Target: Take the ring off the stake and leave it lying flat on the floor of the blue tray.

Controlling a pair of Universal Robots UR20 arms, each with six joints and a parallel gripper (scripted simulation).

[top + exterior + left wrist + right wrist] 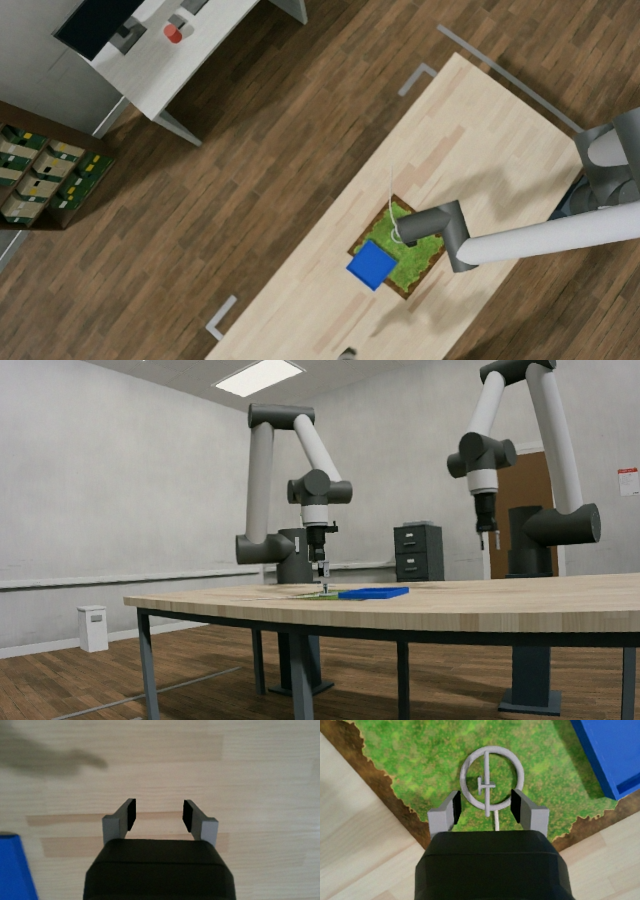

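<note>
A light grey ring point(497, 749) point(393, 235) lies on the green mat point(420, 760) point(410, 270) around a thin grey stake point(487, 770) point(325, 589) with crossbars. One long bar spans across the ring in the right wrist view. The blue tray point(372, 265) point(375, 593) point(617, 744) point(16, 869) overlaps a corner of the mat; its floor looks empty. My right gripper point(486, 800) point(324, 569) is open and empty, pointing down above the ring and stake. My left gripper point(159, 808) point(490, 541) is open and empty, high over the table on the other side of the tray.
A pale cord point(390, 200) point(497, 820) runs from the ring across the mat's edge onto the wooden table point(300, 290) point(200, 600). The mat has a brown, soil-like border. The right arm covers part of the mat in the top view.
</note>
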